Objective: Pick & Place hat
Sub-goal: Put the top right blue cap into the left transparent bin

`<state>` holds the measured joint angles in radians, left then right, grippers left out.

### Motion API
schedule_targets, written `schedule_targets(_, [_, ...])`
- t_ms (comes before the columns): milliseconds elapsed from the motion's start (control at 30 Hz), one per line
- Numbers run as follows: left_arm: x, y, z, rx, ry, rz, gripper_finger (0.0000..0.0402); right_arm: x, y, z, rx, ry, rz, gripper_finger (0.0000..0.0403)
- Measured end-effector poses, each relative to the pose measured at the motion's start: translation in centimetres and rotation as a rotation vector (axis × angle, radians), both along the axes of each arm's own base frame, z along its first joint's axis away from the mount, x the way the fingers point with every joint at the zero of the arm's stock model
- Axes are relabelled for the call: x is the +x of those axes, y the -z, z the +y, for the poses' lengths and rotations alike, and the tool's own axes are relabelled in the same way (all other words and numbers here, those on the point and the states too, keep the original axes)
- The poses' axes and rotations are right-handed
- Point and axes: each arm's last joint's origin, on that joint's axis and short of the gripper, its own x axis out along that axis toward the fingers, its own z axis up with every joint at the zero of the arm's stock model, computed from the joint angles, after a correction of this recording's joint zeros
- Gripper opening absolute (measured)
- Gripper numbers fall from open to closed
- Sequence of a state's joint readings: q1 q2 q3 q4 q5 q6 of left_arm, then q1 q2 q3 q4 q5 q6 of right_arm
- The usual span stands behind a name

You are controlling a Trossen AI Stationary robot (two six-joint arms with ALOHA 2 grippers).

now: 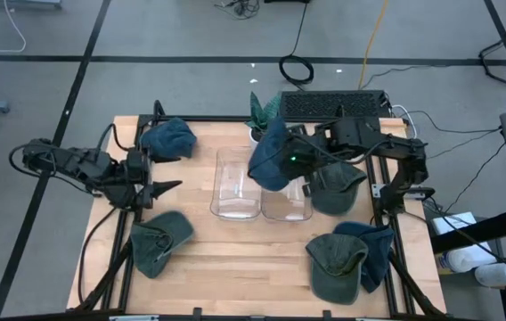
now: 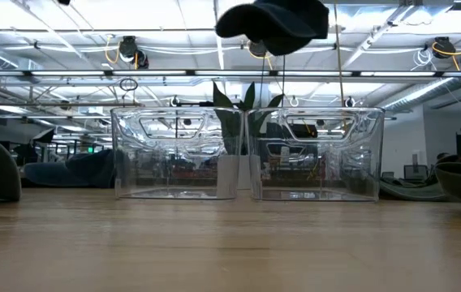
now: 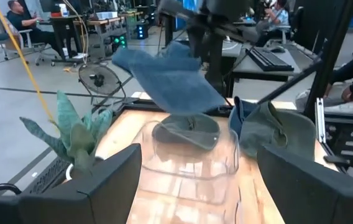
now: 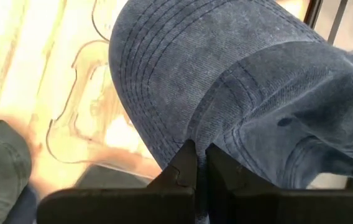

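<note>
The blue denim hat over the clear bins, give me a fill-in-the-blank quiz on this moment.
1. The right hand is ____ on the blue denim hat.
2. That hat hangs ____ the two clear plastic bins.
3. The left hand is ____ and holds nothing.
4. The green hat lies ____ one clear bin.

Missing words: shut; above; open; beside
</note>
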<state>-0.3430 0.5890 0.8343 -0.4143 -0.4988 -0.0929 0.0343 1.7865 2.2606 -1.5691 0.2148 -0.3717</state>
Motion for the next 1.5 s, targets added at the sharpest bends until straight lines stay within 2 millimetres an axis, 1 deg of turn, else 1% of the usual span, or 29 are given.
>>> schedule_targets(167, [1.9, -1.8, 0.0, 0.005, -0.05, 0.035, 0.0324, 0.3, -0.4, 1.2, -0.054, -0.041, -0.022, 0.0])
schedule_targets(333, [4.1, -2.4, 0.5, 0.011, -0.118, 0.1, 0.0324, 0.7, -0.7, 2.4, -0.087, -0.081, -0.075, 0.0])
schedule_targets(400, [4.9, -2.6, 0.6, 0.0, -0.119, 0.105, 0.0324, 0.7, -0.8, 2.9, -0.116, -0.1, -0.081, 0.0])
schedule_targets(500, [6.4, -2.8, 0.9, -0.043, -0.086, 0.121, 0.0324, 0.7, -0.9, 3.5, -0.158, -0.121, -0.1, 0.0])
schedule_targets(633, [8.3, -2.7, 1.2, -0.126, -0.053, 0.153, 0.0324, 0.9, -1.1, 4.2, -0.167, -0.144, -0.131, 0.0])
schedule_targets(800, [10.6, -2.2, 1.8, -0.255, 0.021, 0.196, 0.0324, 0.8, -1.1, 4.8, -0.228, -0.139, -0.139, 0.0])
schedule_targets(1033, [13.3, -2.1, 2.9, -0.382, 0.15, 0.125, 0.0324, 0.8, -1.3, 6.0, -0.238, -0.186, -0.166, 0.0])
schedule_targets(1167, [14.4, -2.1, 3.3, -0.449, 0.216, 0.085, 0.0324, 0.7, -1.4, 6.5, -0.267, -0.186, -0.178, 0.0])
schedule_targets(1300, [15.2, -1.4, 3.6, -0.504, 0.249, 0.112, 0.0324, 0.6, -1.4, 6.8, -0.3, -0.182, -0.179, 0.0])
schedule_targets(1367, [15.4, -1.1, 3.7, -0.533, 0.273, 0.131, 0.0323, 0.6, -1.4, 6.9, -0.299, -0.185, -0.179, 0.0])
schedule_targets(1500, [15.5, -1.3, 3.6, -0.539, 0.301, 0.119, 0.0323, 0.5, -1.4, 6.9, -0.296, -0.184, -0.18, 0.0])
